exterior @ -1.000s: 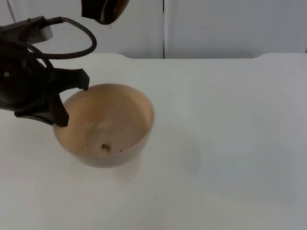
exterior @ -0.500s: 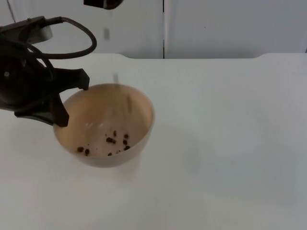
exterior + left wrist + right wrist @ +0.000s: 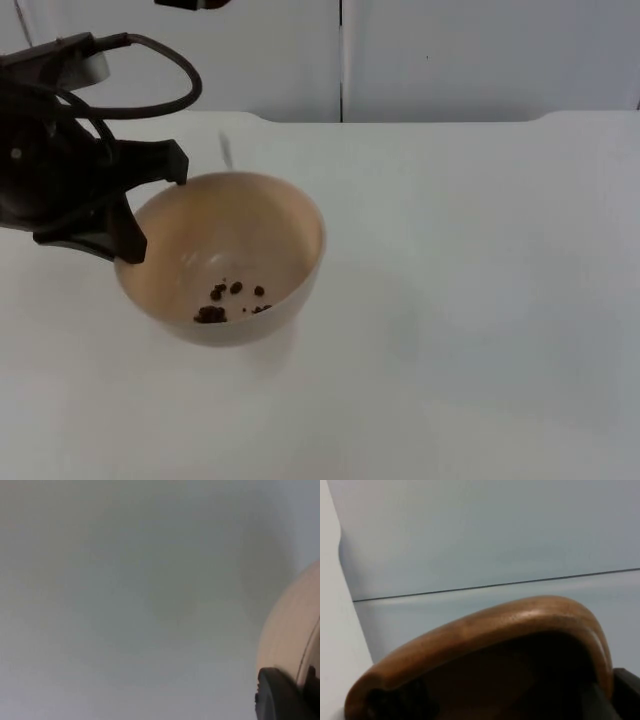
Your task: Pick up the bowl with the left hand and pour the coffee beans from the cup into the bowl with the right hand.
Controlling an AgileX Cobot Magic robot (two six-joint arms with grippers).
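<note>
A beige bowl (image 3: 222, 258) is seen in the top view, held up off the white table (image 3: 480, 280) with a faint shadow on the surface beneath it. Its rim is pinched on the side nearest the left arm by the left gripper (image 3: 148, 208): one black finger (image 3: 152, 165) lies along the outside of the rim, the other (image 3: 118, 240) on the inside, both closed against the bowl wall.

A small cluster of dark coffee beans (image 3: 228, 302) lies on the bowl's inner floor, with a few beans scattered just beside the main clump. A thin blurred streak (image 3: 226, 152) is noted above the bowl's far rim; it may be a bean in the air, though that cannot be confirmed.

In the left wrist view the bowl's pale outer wall (image 3: 290, 635) curves up beside a black fingertip (image 3: 277, 695) pressed to it, table beyond.

In the right wrist view the brown wooden cup (image 3: 485, 630) is seen tilted, rim towards the camera, dark interior below, against the grey partition wall (image 3: 480, 530). A dark gripper part (image 3: 626, 690) touches the cup's edge; the right gripper's fingers are clamped on it. A dark sliver at the top view's upper edge (image 3: 190, 4), above and behind the bowl, is taken to be the cup's underside.
</note>
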